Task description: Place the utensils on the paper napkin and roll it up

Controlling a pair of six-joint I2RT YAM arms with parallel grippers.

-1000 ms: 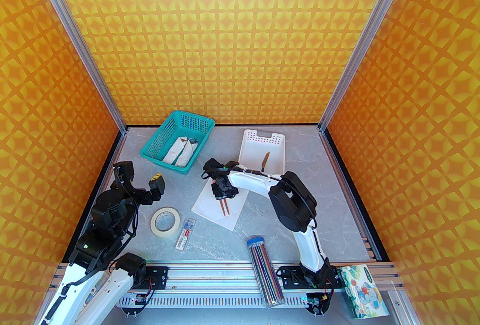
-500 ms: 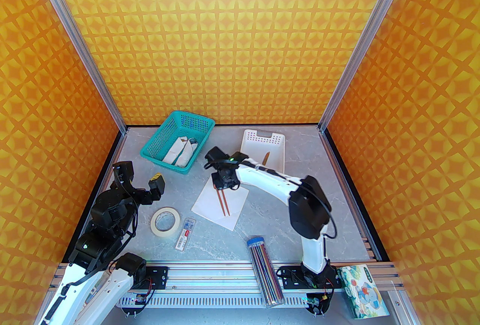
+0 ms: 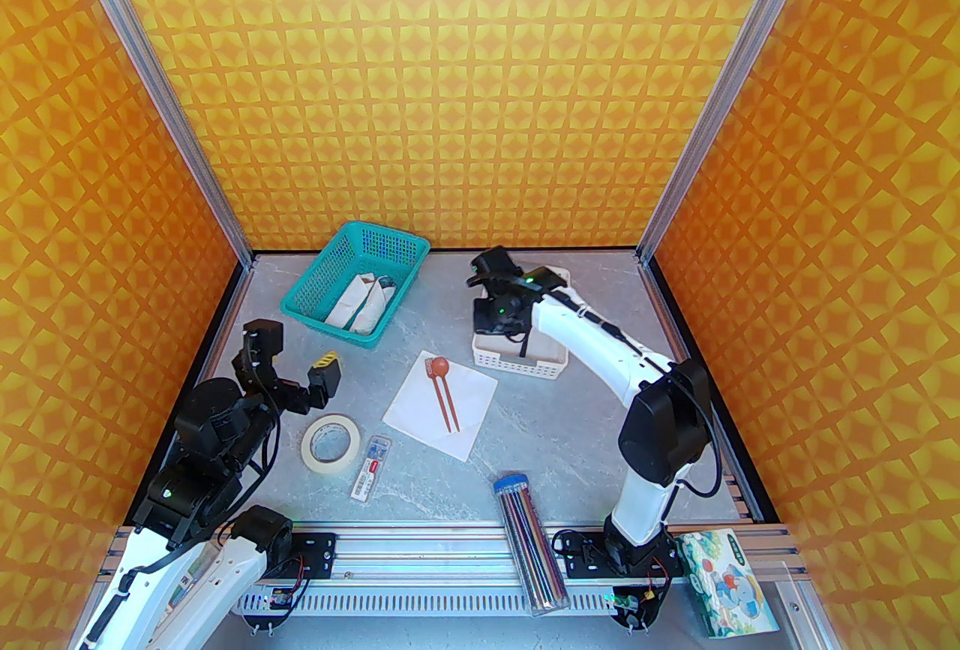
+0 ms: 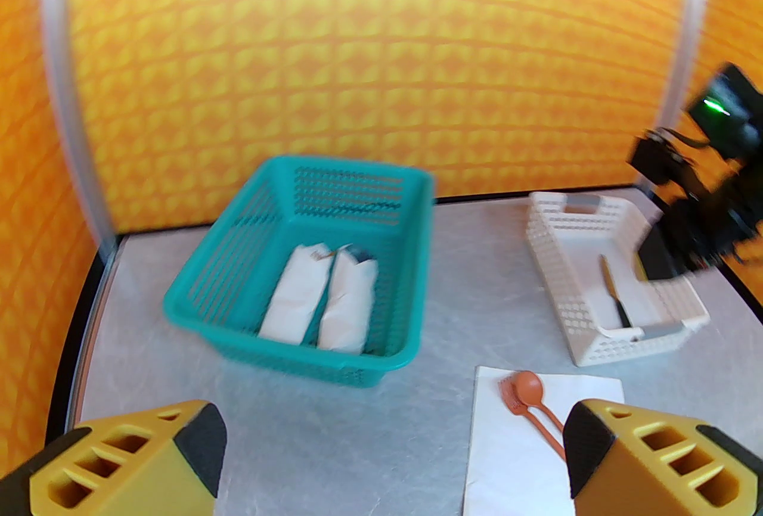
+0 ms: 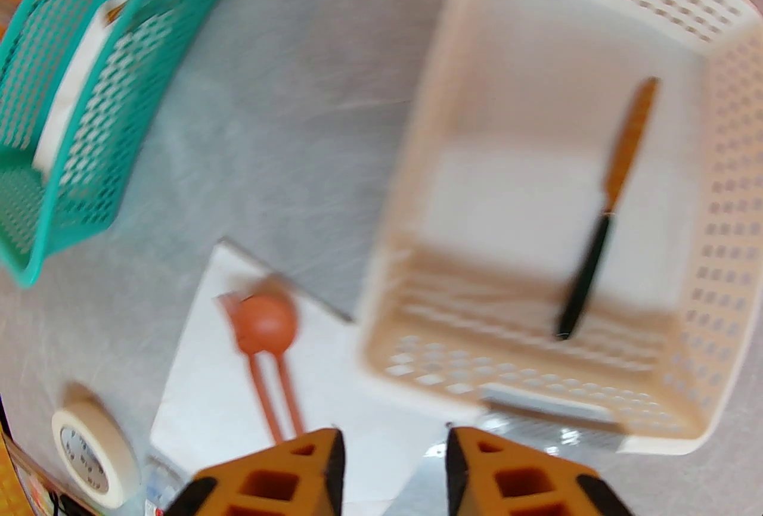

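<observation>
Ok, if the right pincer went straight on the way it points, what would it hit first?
The right pincer would likely meet the white tray, at its near wall or floor, left of the knife; depth is unclear.

Orange-and-yellow patterned walls (image 3: 450,69) are enclosing a grey marbled table (image 3: 540,437) left, right and far; aluminium posts (image 3: 148,69) are rising at the far corners.

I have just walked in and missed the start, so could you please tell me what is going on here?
The robot is gathering cutlery on a paper napkin to roll up. The spoon and fork lie side by side on it. The knife lies in the white tray, and the right tool hovers above that tray, open and empty, seemingly going for it. The left tool hangs open and empty on the left. No rolling has begun.
</observation>
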